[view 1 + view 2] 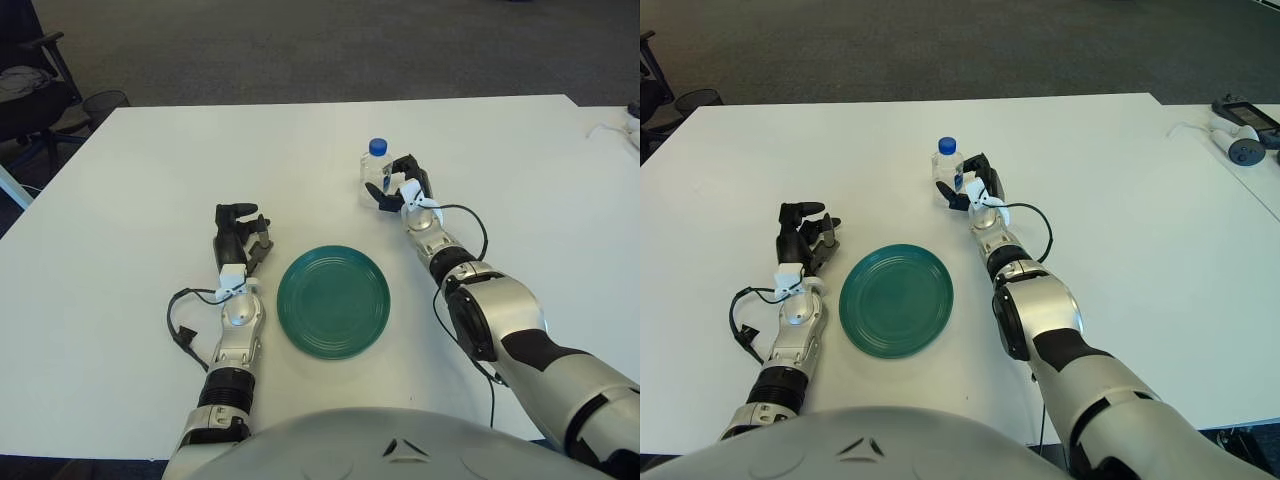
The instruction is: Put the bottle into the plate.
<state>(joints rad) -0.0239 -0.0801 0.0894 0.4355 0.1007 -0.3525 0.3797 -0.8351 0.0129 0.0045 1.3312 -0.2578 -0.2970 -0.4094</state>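
A: We log the small clear plastic bottle with the blue screw cap (374, 169) upright, clasped by our right hand (396, 187), whose fingers wrap its lower body. It shows at about one o'clock from the round dark-green plate (333, 301), well apart from it. We cannot tell whether its base touches the white table (150, 180) or is lifted clear.

B: Agreed. Our left hand (238, 236) shows just beside the plate at its nine o'clock, fingers loosely curled around nothing, idle.

A: Risks, as we judge them. The hold looks low on the body, so the bottle may tip around the fingers if the arm swings quickly toward seven o'clock.

B: The wall is smooth and clear; we expect it to be slippery and light. A weak squeeze could let it slide; a hard one could make it buckle.

A: The plate has a raised rim and a shallow well. If we bring the base in too low, it could catch the rim and push the plate toward the left hand.

B: And letting go while tilted, or with the base half on the rim, would likely topple it, leaving it to roll out.
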